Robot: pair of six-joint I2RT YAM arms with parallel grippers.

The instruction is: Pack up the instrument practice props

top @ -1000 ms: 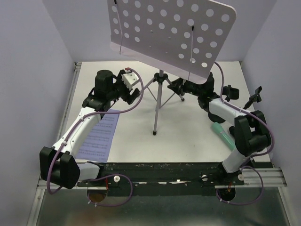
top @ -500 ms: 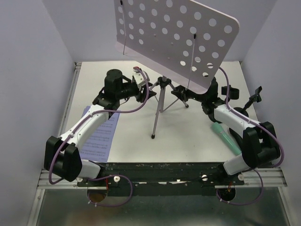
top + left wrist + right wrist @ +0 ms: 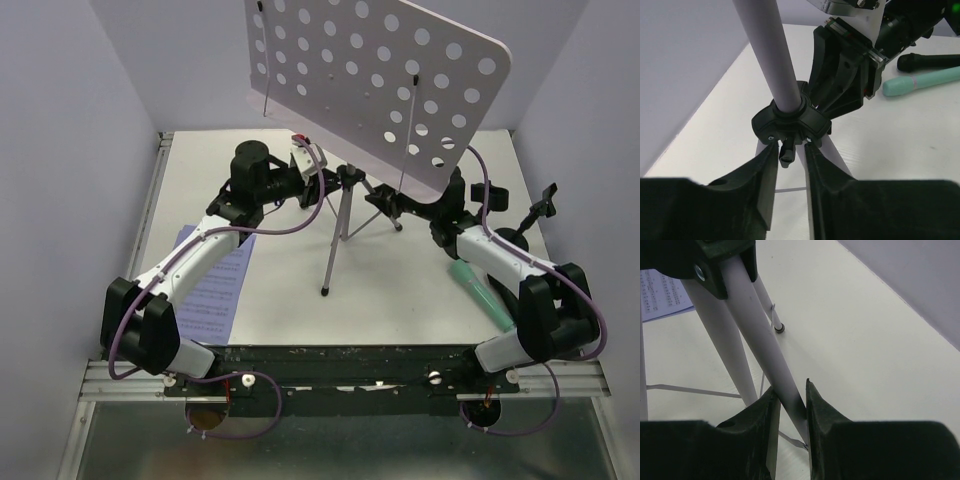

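The silver tripod stands mid-table and carries the pale perforated desk. My left gripper is at the tripod's black hub. Its jaws stand narrowly apart on either side of a small black knob under the hub, and grip nothing that I can see. My right gripper is shut on a silver tripod leg, just below the hub. Printed sheet music lies under the left arm. The mint-green microphone lies at the right, and the black microphone lies beside it.
Two short black poles stand at the far right near the wall. Grey walls close in the table on the left, back and right. The right arm's wrist is to the right of the hub.
My left gripper has moved right, from beside the tripod up to its hub. The desk has shifted slightly right. My right arm has swung its elbow outward while staying on the leg.
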